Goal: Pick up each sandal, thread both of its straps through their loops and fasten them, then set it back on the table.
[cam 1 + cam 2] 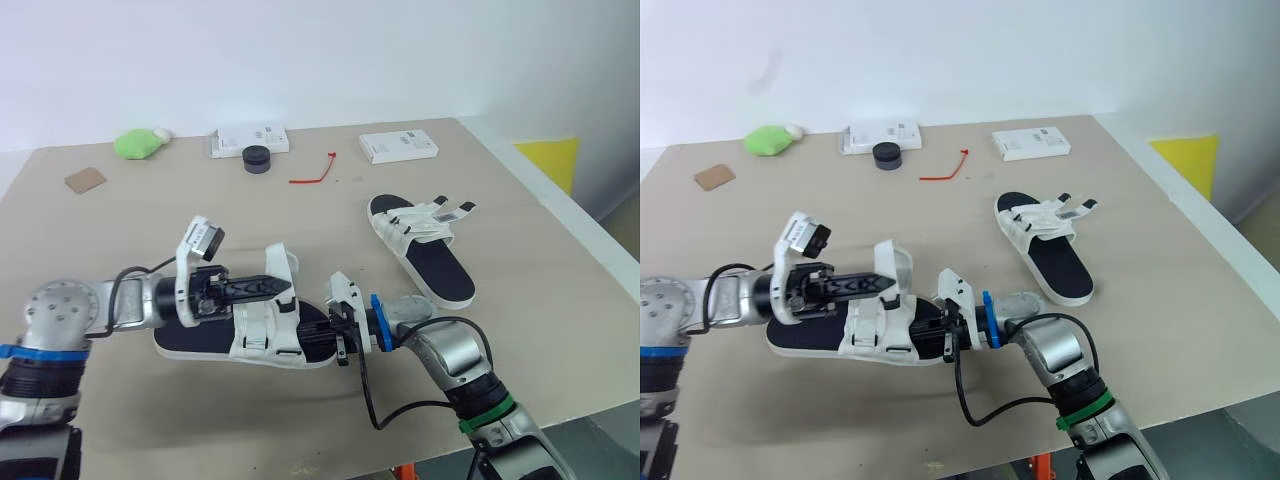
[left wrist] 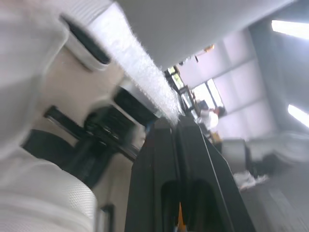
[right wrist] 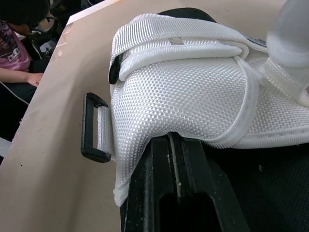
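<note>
White woven straps cover the near sandal (image 1: 215, 345), which lies on the table (image 1: 560, 300) between both arms. The left gripper (image 1: 283, 288) reaches rightward on a level forearm, its fingers pressed together on the upright strap (image 1: 281, 262). The right gripper (image 3: 174, 141) points leftward from a bent elbow, fingers closed, tips tucked under the woven upper (image 3: 193, 96). The second sandal (image 1: 425, 245) lies well apart to the right.

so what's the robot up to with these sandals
It is working on the near sandal with both grippers. The left gripper pinches a white strap raised off the sandal, while the right gripper is shut on the edge of its upper. The far sandal lies on the table, apart from both.
</note>
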Robot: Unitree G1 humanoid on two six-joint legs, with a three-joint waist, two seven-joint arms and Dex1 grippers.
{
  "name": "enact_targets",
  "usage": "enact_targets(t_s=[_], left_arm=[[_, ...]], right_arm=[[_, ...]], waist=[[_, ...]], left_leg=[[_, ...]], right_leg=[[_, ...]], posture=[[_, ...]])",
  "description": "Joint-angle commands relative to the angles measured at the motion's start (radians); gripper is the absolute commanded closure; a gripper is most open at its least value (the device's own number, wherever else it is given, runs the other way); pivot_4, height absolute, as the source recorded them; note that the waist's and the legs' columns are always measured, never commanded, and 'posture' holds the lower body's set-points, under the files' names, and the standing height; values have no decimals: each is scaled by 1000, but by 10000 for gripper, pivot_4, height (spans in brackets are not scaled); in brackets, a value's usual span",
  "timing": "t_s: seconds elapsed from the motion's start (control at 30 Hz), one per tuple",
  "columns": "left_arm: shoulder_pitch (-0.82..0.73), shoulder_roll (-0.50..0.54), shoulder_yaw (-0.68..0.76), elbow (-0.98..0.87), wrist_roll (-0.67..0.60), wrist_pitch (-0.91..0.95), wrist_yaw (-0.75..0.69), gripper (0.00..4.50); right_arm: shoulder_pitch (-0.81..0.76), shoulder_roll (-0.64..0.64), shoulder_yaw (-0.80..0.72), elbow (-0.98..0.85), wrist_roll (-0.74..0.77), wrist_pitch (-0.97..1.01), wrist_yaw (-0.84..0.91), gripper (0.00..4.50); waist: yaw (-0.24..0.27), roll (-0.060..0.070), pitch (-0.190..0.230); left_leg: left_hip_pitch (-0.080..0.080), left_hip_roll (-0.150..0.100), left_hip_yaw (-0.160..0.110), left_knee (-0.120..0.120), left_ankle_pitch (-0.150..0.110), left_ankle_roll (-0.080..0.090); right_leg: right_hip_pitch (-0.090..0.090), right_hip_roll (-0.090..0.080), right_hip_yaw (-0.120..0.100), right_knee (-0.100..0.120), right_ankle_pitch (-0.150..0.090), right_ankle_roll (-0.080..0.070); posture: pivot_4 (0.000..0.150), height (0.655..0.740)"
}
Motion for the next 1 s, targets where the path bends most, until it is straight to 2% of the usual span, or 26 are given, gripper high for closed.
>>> enact_targets(t_s=[0.03, 0.27, 0.43, 0.7, 0.9, 1.0], left_arm=[[-49, -11, -12, 55, 37, 40, -9, 44308], [-32, 19, -100, 8, 203, 132, -175, 44308], [-37, 30, -145, -37, 311, 132, -300, 44308], [-123, 47, -112, -17, 399, 130, -387, 44308], [-88, 60, -132, -71, 467, 106, -425, 44308], [-50, 92, -162, -133, 520, 72, -475, 44308]], right_arm=[[68, -3, 90, 76, -38, 59, -23, 45000], [94, -11, 82, 39, -26, 82, -43, 45000], [111, -19, 71, 16, -14, 90, -54, 45000], [157, 5, 99, -45, 13, 117, -86, 45000], [199, 18, 115, -95, 27, 133, -120, 45000], [212, 19, 117, -114, 34, 142, -134, 45000]], waist=[[0, 0, 0], [0, 1, 0], [3, 1, 0], [3, 1, -1], [1, 3, -2], [1, 3, -2]], left_leg=[[0, 0, 0, 0, 0, 0], [0, 0, 0, 0, 1, -1], [-1, 0, 0, -1, 0, -1], [-1, 0, 0, -1, 0, -1], [0, 0, -1, -2, -3, 4], [0, 0, -2, -2, -4, 4]], right_leg=[[0, 0, 0, 0, 0, 0], [0, 0, 0, 0, 0, 0], [0, 0, 0, 0, -1, 0], [-1, 0, 0, 0, -2, 0], [-1, 2, 3, 0, -5, -3], [-1, 3, 4, 0, -4, -9]], posture=[[1500, 7400], [1500, 7400], [1500, 7400], [1500, 7400], [1500, 7400], [1500, 7400]])
